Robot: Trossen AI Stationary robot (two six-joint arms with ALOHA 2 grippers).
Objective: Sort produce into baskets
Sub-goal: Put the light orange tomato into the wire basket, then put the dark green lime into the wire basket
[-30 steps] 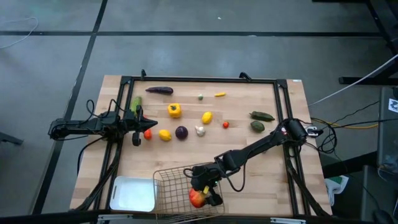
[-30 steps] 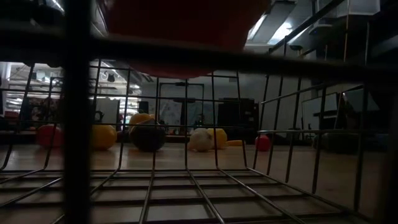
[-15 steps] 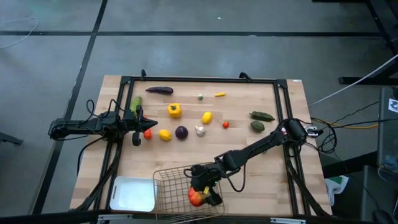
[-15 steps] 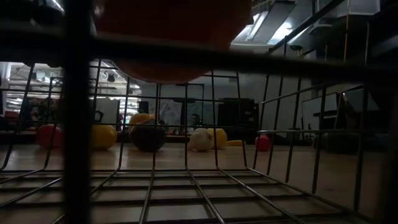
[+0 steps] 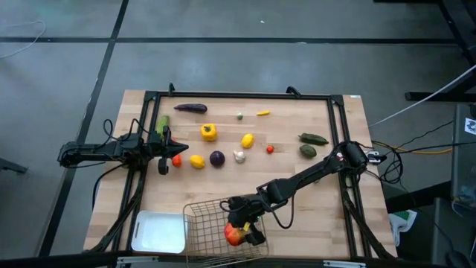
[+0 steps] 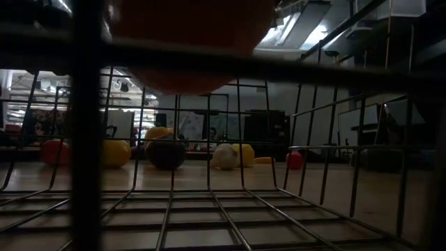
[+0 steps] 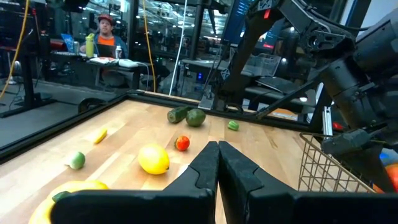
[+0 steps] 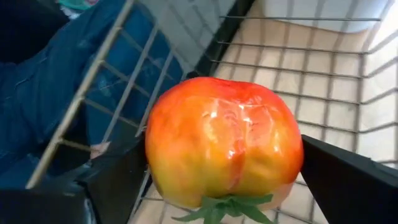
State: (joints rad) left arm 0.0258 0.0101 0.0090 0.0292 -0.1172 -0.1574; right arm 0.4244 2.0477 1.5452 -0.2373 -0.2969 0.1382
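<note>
Dropping lower now with the red-orange fruit [image 8: 224, 140], clamped between the wide-spread fingers of the right gripper [image 5: 239, 234]. Sinks a touch further past the top wires in the low view than half a second back, and fills slightly less of the upper edge there. Hangs inside the silver wire basket [image 5: 197, 216], near its right wall, clear of the mesh floor by the look of it. Not yet let go. Means, on judgement, the end of a placing step: only a little more descent and a release needed to bank this piece.

Over on the left side of the table, parked with the left gripper [image 5: 163, 167] pinched fully closed on nothing, just beside a small red piece [image 5: 176, 160] and near the cucumber [image 5: 162, 123]. Nothing visibly moving there.

Plenty left out on the boards: eggplant [image 5: 190, 108], yellow pepper [image 5: 209, 132], lemon [image 5: 197, 161], purple onion [image 5: 216, 158], garlic [image 5: 239, 156]. Nothing seen in the white tray [image 5: 158, 232]. Early going, then.

No brand, label or legible writing to report in any view.
</note>
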